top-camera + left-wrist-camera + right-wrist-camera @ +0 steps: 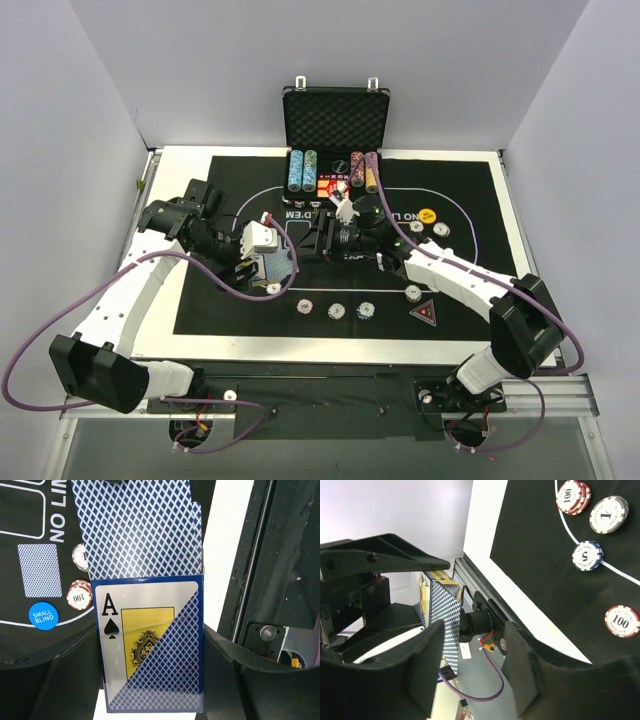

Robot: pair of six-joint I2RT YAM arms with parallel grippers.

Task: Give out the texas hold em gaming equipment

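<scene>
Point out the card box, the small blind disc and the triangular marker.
card box (148, 647), left wrist view, centre of its front face.
small blind disc (43, 615), left wrist view, on its lettering.
triangular marker (424, 313), top view, its middle.

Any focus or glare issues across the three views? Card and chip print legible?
Top external: even light, no glare, print on the chips too small to read. Left wrist: card box sharp, ace legible; Small Blind disc readable. Right wrist: 100 chip crisp, right pincer's fingers dark, detail lost.
</scene>
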